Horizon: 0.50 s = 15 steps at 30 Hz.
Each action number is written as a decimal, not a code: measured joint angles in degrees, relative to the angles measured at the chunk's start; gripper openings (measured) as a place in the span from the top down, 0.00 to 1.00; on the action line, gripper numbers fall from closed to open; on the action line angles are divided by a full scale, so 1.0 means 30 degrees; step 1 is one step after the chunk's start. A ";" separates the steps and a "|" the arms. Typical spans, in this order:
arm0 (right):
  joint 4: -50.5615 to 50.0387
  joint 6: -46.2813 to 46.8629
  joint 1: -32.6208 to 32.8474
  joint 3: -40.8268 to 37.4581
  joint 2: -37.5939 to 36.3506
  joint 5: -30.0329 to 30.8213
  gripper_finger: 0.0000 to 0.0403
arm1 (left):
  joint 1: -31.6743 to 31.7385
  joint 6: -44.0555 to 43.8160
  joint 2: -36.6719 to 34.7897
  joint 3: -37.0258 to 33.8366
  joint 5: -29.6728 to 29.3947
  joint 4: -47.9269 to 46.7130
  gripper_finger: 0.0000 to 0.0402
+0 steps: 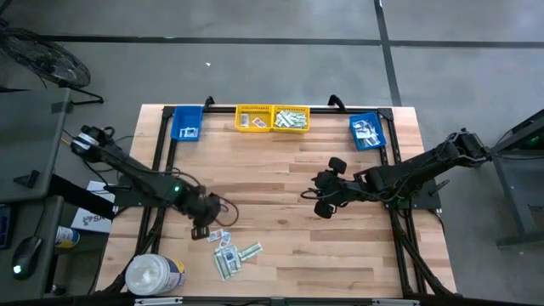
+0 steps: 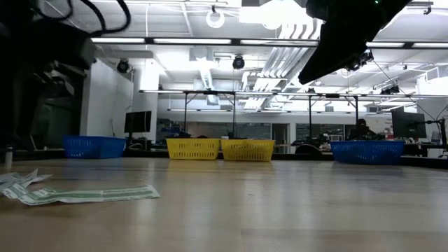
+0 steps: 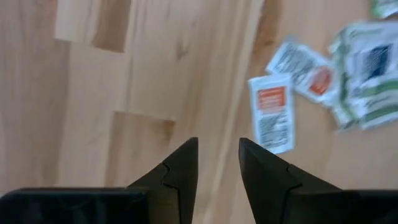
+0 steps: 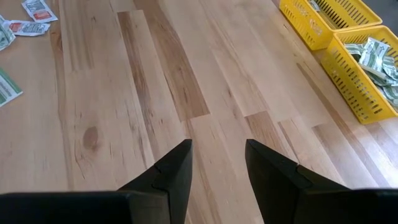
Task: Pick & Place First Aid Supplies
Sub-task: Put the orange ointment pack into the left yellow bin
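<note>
My high camera looks straight down on the table (image 1: 340, 255); the low one looks level across it at the bins (image 2: 220, 148); wrist cameras sit close above the wood.

left gripper (image 3: 217, 163) | jaws apart, empty (over bare wood) | packets (image 3: 271, 112) near, untouched

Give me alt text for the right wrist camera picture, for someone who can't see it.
The right pincer, its two dark fingers apart and empty, hangs over a bare pale wooden table. Two yellow plastic mesh bins sit ahead, one holding green-white paper packets; a few small white packets with red marks lie farther off.
</note>
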 joint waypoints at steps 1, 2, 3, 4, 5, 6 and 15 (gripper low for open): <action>0.0005 0.0000 0.0000 0.0000 0.0000 0.0008 0.65 | -0.0427 -0.0581 0.0000 0.0000 -0.0320 0.0284 0.71; 0.0007 0.0000 0.0000 0.0000 0.0000 -0.0003 0.65 | -0.0846 -0.1038 0.0000 0.0000 -0.0556 0.0537 0.71; 0.0007 0.0000 0.0000 0.0000 0.0000 -0.0032 0.65 | -0.1277 -0.1471 0.0000 0.0000 -0.0878 0.0749 0.71; 0.0007 0.0000 0.0000 0.0000 0.0000 -0.0043 0.65 | -0.1682 -0.1903 0.0000 0.0000 -0.1183 0.0959 0.71; 0.0007 0.0003 0.0000 0.0000 0.0000 -0.0043 0.65 | -0.2087 -0.2337 0.0000 0.0000 -0.1536 0.1090 0.71; 0.0007 0.0042 0.0000 0.0000 0.0000 -0.0043 0.65 | -0.2457 -0.2757 0.0047 0.0000 -0.1837 0.1188 0.71; 0.0131 0.0153 0.0000 0.0000 0.0000 -0.0119 0.65 | -0.4220 -0.5070 0.2207 0.0000 -0.1955 0.1843 0.71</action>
